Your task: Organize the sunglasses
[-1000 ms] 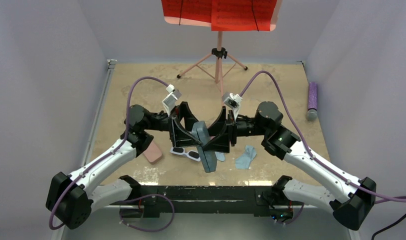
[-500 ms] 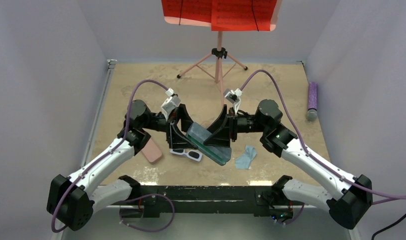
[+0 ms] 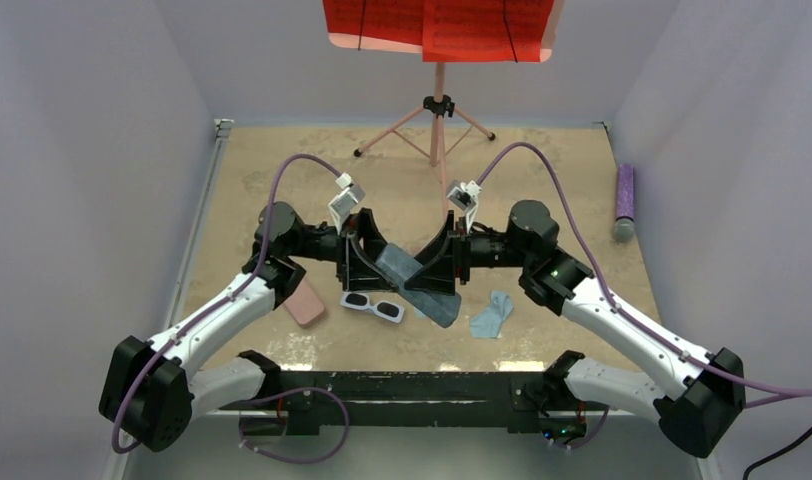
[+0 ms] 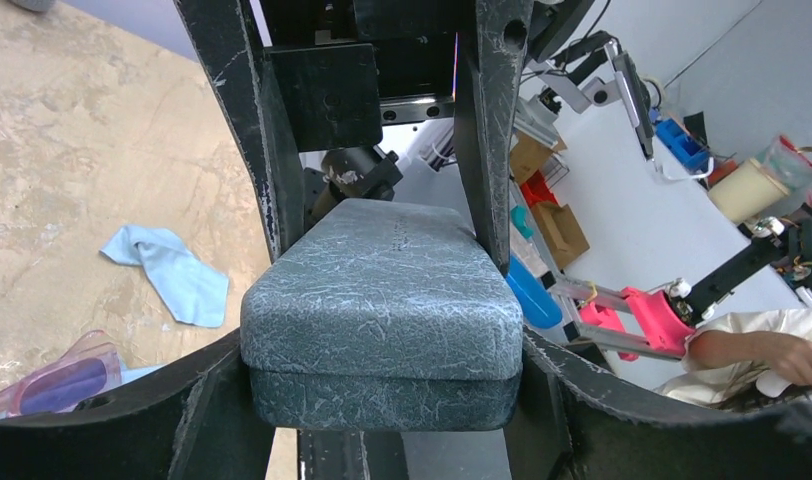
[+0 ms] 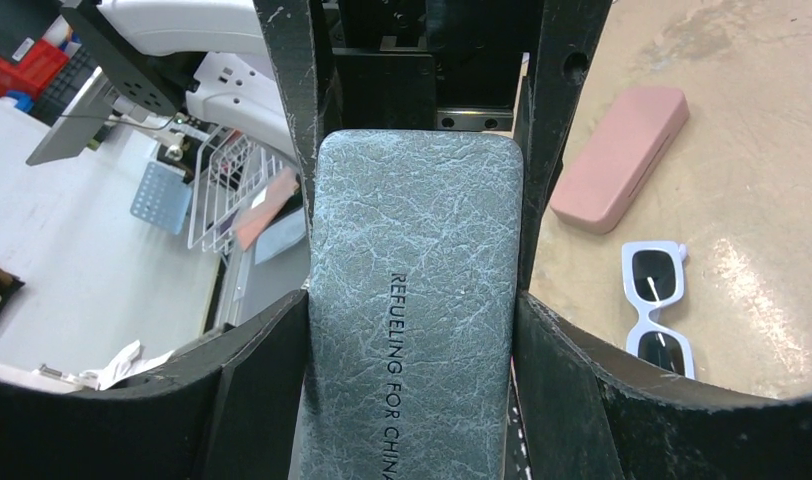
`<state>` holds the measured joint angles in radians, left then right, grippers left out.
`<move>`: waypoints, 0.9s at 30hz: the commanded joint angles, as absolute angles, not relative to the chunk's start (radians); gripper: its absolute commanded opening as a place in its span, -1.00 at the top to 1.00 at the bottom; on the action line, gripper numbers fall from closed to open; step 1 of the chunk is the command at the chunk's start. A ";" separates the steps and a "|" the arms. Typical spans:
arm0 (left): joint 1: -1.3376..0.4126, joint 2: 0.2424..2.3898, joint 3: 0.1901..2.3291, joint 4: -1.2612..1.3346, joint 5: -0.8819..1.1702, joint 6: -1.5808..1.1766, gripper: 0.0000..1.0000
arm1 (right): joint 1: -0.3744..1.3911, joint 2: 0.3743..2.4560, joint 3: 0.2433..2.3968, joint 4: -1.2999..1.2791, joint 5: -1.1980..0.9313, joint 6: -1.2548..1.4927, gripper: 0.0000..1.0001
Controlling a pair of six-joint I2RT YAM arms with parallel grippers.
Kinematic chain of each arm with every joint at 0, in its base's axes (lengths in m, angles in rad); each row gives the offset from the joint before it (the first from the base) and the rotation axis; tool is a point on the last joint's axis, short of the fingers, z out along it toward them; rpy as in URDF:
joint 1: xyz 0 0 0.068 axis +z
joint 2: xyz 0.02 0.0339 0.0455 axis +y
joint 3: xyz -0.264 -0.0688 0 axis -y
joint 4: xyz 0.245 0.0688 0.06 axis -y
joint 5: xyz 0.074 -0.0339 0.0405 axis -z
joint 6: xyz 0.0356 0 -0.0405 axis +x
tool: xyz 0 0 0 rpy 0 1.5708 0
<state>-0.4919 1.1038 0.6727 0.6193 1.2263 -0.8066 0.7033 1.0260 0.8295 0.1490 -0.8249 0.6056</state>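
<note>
1. Pink case [image 3: 304, 303] — flat on the table [image 3: 282, 170] at the far left, beside the left forearm, with nothing touching it.
2. Left gripper [image 3: 370, 262] — its fingers press on both sides of the far-left end of the grey case [image 3: 412, 284], which hangs clear of the table.
3. White sunglasses [image 3: 371, 307] — on the table just to the near side of the left gripper and below it, apart from the grey case. Their long axis runs left to right, with the right end swung a little nearer. The left arm is plainly the closer one.
4. The grey case is shut, and its long axis runs from one gripper to the other, far-left to near-right.
5. Pink sunglasses [image 4: 54, 378] — seen only from the left wrist, low on the table under the held case. The top view hides them, so I cannot tell which arm is nearer.
6. Right gripper [image 3: 437, 275] — its fingers are closed on both long sides of the case's near-right end.
7. Cloth [image 3: 492, 315] — crumpled on the table to the right, well clear of the jaws.
8. Judgement: both pairs lie below the jaws and both jaws are full, so one must let go first. The right is the likelier.
</note>
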 commanded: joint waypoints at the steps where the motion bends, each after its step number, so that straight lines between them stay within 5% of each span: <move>1: -0.484 1.112 0.688 0.751 1.102 -0.932 0.93 | 0.731 1.040 0.893 0.213 -0.864 0.575 1.00; 3: -0.485 1.113 0.693 0.761 1.087 -0.953 1.00 | 0.737 1.055 0.905 0.180 -0.879 0.546 0.84; 4: -0.486 1.112 0.691 0.781 1.086 -0.964 1.00 | 0.738 1.059 0.915 0.161 -0.888 0.537 0.56; 6: -0.485 1.112 0.690 0.815 1.103 -0.976 1.00 | 0.738 1.062 0.922 0.148 -0.912 0.535 -0.42; 7: -0.486 1.111 0.690 0.822 1.115 -0.976 1.00 | 0.738 1.062 0.925 0.145 -0.930 0.535 -0.63; 15: -0.486 1.113 0.714 0.762 1.152 -0.931 1.00 | 0.738 1.055 0.960 -0.021 -0.915 0.447 -0.81; 27: -0.485 1.086 0.772 0.502 1.175 -0.739 1.00 | 0.742 1.039 0.996 -0.205 -0.875 0.365 -0.66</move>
